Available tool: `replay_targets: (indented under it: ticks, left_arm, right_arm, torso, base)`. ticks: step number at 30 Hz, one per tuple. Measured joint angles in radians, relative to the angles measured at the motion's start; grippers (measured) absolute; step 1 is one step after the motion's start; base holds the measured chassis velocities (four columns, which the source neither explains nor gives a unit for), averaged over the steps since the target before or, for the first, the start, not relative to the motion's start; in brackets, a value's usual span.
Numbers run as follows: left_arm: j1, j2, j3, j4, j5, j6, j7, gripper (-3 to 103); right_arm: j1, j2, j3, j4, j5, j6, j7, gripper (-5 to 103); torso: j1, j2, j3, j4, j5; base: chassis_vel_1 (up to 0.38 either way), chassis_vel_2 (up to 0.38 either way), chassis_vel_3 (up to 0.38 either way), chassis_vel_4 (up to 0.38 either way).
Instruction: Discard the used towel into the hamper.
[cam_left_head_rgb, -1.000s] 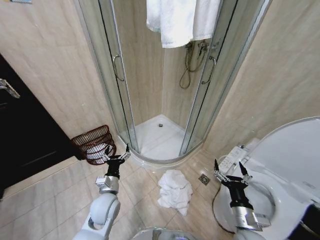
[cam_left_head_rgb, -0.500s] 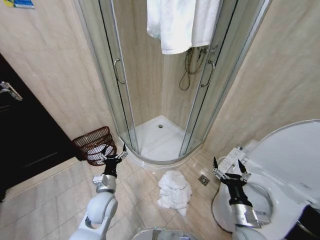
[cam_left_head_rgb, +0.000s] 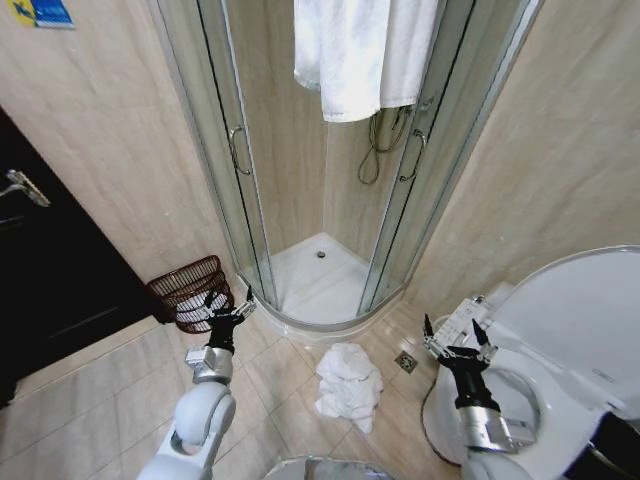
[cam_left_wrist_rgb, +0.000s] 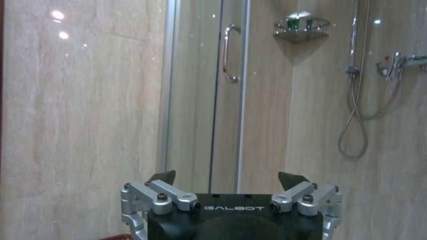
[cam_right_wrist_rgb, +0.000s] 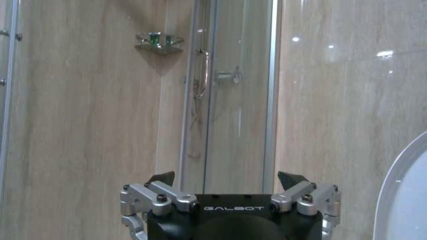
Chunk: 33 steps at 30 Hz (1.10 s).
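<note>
Both grippers, left (cam_left_head_rgb: 229, 311) and right (cam_left_head_rgb: 449, 336), stay spread-fingered and empty; hamper (cam_left_head_rgb: 190, 292) holds something white.

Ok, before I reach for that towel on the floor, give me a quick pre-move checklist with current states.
1. Towel free to grasp: ok, crumpled on the floor tiles, nothing on it.
2. Left hand empty and open: ok, raised in front of the hamper.
3. Right hand empty and open: ok, raised beside the toilet.
4. Hamper upright and reachable: ok, it stands against the wall left of the shower enclosure.
5. Room in the hamper: cannot tell, something white already lies inside.
6. Right target: ok, the other white towels hang on the shower, not on the floor.
</note>
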Motion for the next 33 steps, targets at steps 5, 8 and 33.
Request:
replay_targets:
  ticks: [5, 8, 33]
  left_arm:
    - [-0.005, 0.005, -0.003, -0.011, 0.000, 0.020, 0.000, 100]
    - [-0.005, 0.004, -0.012, -0.011, 0.000, 0.029, -0.001, 100]
    - [-0.046, 0.012, -0.164, 0.077, -0.023, -0.028, 0.098, 100]
  right_arm:
    - [0.004, 0.000, -0.001, 0.004, -0.007, -0.007, -0.009, 100]
    - [0.003, 0.000, -0.003, 0.015, -0.008, -0.015, -0.016, 100]
    - [-0.012, 0.000, -0.024, 0.036, -0.010, -0.022, -0.060, 100]
  torso:
    - [0.012, 0.025, 0.013, 0.0000, 0.0000]
    - [0.018, 0.039, 0.021, 0.0000, 0.0000]
    - [0.075, 0.166, 0.091, 0.0000, -0.0001]
  base:
    - [0.000, 0.000, 0.000, 0.000]
    - [0.000, 0.000, 0.000, 0.000]
    - [0.000, 0.000, 0.000, 0.000]
